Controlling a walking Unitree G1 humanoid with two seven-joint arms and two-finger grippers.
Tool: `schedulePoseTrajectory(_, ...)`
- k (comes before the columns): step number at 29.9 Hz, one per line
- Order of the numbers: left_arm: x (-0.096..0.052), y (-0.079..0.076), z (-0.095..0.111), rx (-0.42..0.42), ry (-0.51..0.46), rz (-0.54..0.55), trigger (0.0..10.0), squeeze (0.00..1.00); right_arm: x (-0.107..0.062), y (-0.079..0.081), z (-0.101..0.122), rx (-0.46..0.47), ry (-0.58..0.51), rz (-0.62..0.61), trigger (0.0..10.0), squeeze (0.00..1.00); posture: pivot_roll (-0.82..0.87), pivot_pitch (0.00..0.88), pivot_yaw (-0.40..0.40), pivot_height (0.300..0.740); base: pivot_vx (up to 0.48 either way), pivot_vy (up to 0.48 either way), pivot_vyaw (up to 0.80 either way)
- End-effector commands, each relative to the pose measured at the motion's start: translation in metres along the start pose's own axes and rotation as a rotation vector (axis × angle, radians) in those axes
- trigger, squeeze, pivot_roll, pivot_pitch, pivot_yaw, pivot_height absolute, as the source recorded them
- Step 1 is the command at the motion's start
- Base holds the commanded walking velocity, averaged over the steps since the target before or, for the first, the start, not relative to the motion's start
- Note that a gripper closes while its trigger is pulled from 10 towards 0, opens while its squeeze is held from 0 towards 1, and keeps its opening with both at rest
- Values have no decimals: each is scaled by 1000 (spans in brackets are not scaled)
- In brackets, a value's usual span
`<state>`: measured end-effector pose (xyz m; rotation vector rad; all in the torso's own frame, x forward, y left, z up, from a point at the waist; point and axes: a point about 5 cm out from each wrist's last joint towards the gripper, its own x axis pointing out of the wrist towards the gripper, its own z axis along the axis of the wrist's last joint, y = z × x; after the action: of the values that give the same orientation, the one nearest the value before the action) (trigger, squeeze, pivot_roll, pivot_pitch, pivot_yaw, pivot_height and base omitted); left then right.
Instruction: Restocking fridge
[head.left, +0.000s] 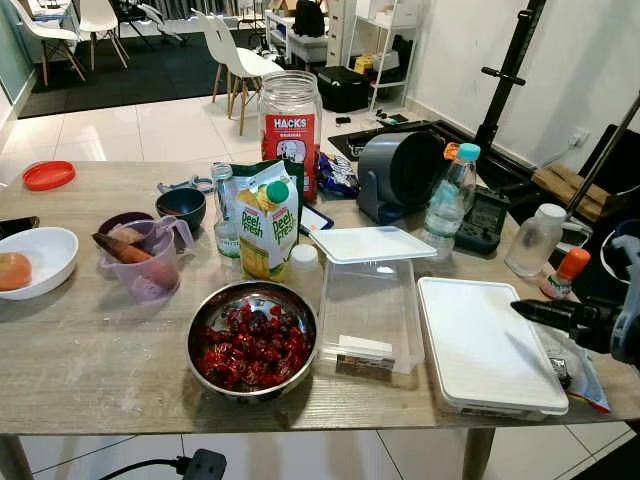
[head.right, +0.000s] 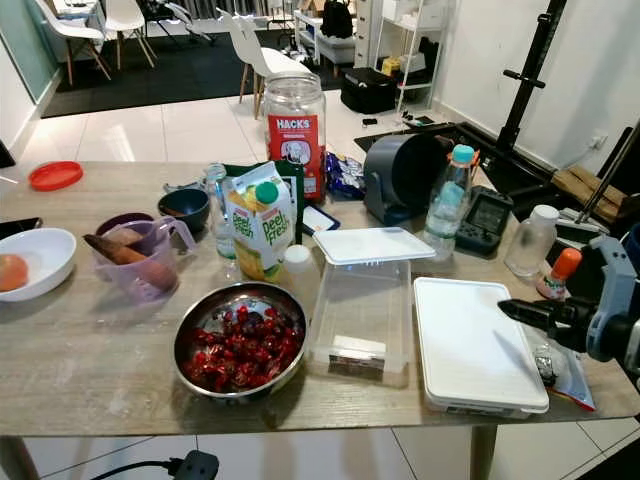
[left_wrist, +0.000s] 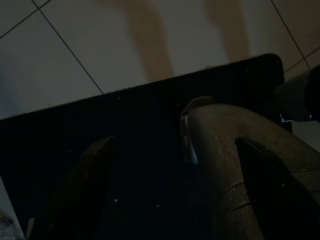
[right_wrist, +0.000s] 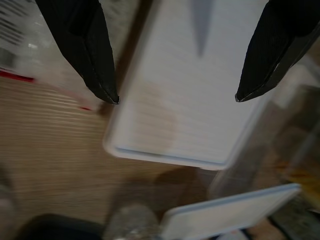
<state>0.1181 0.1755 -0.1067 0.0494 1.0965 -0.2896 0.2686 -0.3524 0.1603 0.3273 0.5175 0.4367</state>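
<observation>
Over the bench's (head.left: 90, 350) right end, the right gripper (right_wrist: 177, 97) hovers, jaws open, at the white lidded container (head.left: 485, 345); centre them across its edges before closing.

Head views bright and sharp; wrist views poor.
I saw even daylight on the table (head.left: 90, 350), the left wrist view nearly black, the right one blurred.

steel bowl (head.left: 252, 340) — red-wrapped candies | jar (head.left: 289, 130) — red label | lid (head.left: 371, 243) — white
</observation>
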Motion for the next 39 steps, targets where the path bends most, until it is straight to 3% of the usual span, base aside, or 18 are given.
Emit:
schedulePoseTrajectory(1, -2, -6, -18, -8, 68, -15, 10000, 0, -5, -3, -6, 31, 28, 6, 10000, 0, -55, 0, -42, 740, 0, 0, 0)
schedulePoseTrajectory(11, -3, -6, -20, -3, 75, -13, 10000, 0, -13, -20, -42, 125, 157, -105, 10000, 0, -58, 0, -43, 740, 0, 0, 0)
schedulePoseTrajectory(18, -3, -6, -20, -3, 75, -11, 10000, 0, -17, -23, -43, 149, 128, -117, 10000, 0, -58, 0, -40, 740, 0, 0, 0)
schedulePoseTrajectory(23, -3, -5, -20, -4, 77, -11, 10000, 0, -18, -20, -44, 147, 76, -50, 10000, 0, -60, 0, -37, 740, 0, 0, 0)
schedulePoseTrajectory(29, -2, -5, -18, -20, 66, -11, 10000, 0, -26, -10, -19, 123, -234, 127, 10000, 0, -59, 0, -35, 740, 0, 0, 0)
schedulePoseTrajectory(33, -2, -5, -16, -29, 61, -8, 10000, 0, -26, -16, -10, 140, -428, 76, 10000, 0, -55, 0, -27, 740, 0, 0, 0)
schedulePoseTrajectory(36, -2, -5, -16, -23, 64, -8, 10000, 0, -21, -16, -11, 153, -480, 56, 10000, 0, -56, 0, -23, 740, 0, 0, 0)
schedulePoseTrajectory(39, -2, -5, -16, 1, 79, -11, 10000, 0, -4, -8, -17, 160, -506, 73, 10000, 0, -56, 0, -16, 740, 0, 0, 0)
